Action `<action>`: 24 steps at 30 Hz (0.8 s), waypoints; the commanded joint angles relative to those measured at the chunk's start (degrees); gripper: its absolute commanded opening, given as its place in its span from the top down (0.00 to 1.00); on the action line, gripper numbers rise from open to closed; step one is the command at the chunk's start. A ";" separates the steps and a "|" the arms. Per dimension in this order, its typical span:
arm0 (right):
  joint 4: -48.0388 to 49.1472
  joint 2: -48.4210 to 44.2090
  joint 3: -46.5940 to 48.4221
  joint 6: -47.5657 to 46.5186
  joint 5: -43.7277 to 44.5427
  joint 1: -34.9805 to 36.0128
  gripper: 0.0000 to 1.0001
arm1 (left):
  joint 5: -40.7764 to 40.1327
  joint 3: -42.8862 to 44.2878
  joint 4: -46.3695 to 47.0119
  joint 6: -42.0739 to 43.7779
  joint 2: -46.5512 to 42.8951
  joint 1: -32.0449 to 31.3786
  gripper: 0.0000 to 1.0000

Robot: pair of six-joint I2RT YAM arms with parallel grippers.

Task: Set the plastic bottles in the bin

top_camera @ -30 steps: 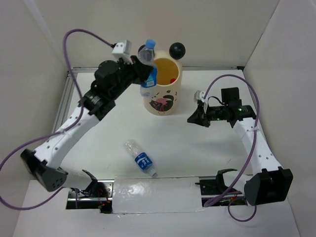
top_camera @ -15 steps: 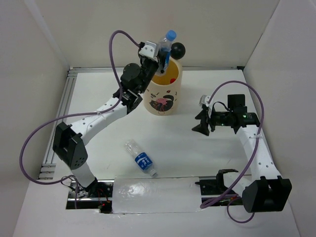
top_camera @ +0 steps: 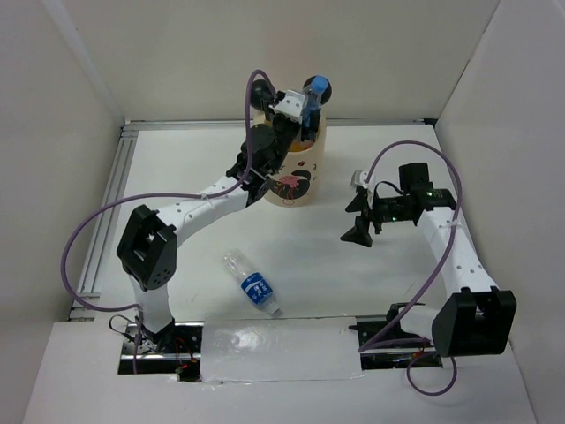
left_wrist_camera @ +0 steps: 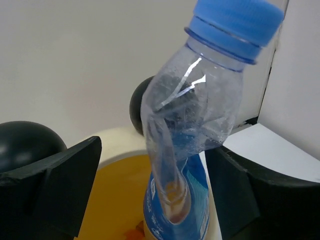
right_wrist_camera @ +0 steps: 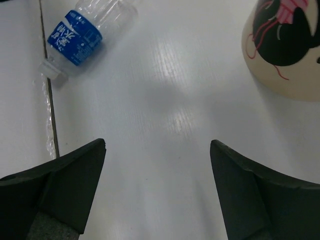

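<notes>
Over the bin (top_camera: pixel 294 181), the left gripper (top_camera: pixel 305 117) has carried its loosened blue-capped bottle (left_wrist_camera: pixel 192 135) toward three o'clock since a moment ago.

Blue-capped bottle (left_wrist_camera: pixel 192 125) upright over cream bin (top_camera: pixel 296 172); another blue-labelled bottle (top_camera: pixel 251 283) flat on table.

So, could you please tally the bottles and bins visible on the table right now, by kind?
Bottles: 2, one in the left fingers over the bin (bottle), one lying on the table (bottle).
Bins: 1.
Total: 3.
</notes>
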 commanded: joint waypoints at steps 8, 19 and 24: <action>2.56 1.42 1.15 -1.36 2.60 10.66 0.29 | -3.61 -0.64 5.10 3.65 -9.16 -2.91 0.01; 3.80 3.45 3.44 2.24 2.07 11.73 0.28 | -7.05 -4.94 1.40 4.36 -9.78 -1.76 0.01; 5.29 2.92 4.66 5.30 2.59 13.47 0.19 | -7.14 -11.52 -1.04 -1.59 -21.60 -1.76 0.01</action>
